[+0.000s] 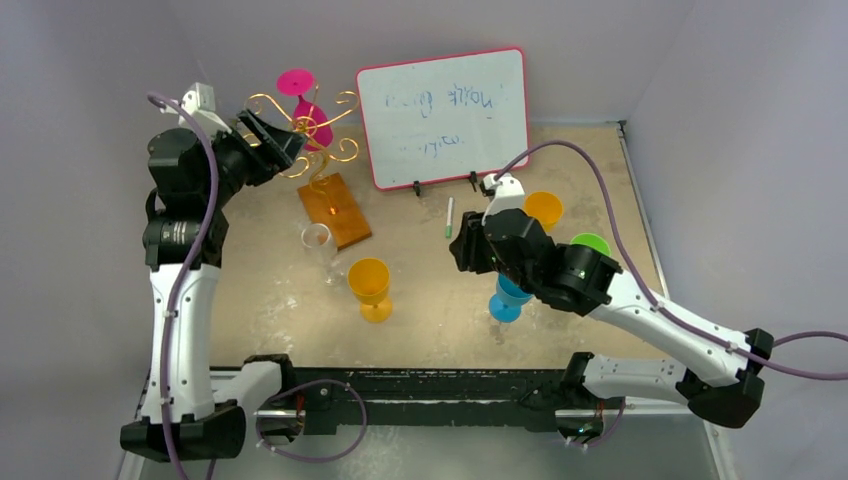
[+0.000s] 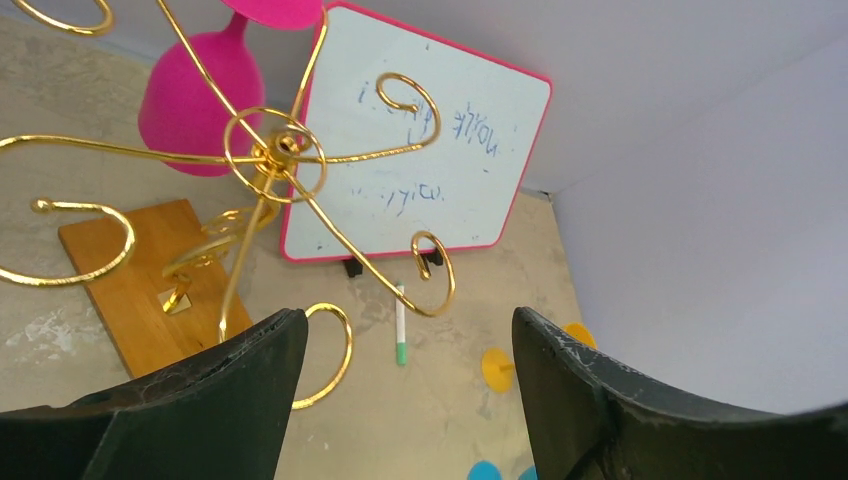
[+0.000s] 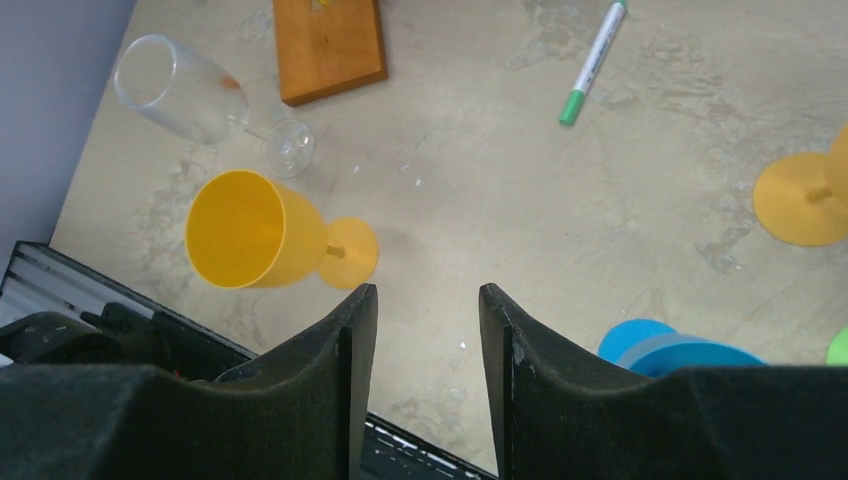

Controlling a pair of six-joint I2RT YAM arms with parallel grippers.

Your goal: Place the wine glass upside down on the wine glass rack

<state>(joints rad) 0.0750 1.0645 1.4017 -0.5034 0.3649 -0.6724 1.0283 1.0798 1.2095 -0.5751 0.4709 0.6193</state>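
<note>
**Pink glass on rack, both grippers empty**

Left arm is raised high at the back-left. The left gripper sits just beside the wine glass rack, fingers spread wide with nothing between them. Right arm reaches in well above mid-table. The right gripper points more sideways than down, with a narrow gap between its fingers and grips nothing.

The pink wine glass hangs upside down in the rack's gold arms, foot on top. I can't tell exactly which curl holds the stem, and the left wrist view cuts off the foot.

The blue glass is partly hidden under the right wrist. Only the rim of the green glass shows. The whiteboard writing is too faint to read.

The table is beige and scuffed, with plain grey walls on three sides. On it stand a clear glass, a yellow glass and an orange glass, and a marker lies flat.
</note>
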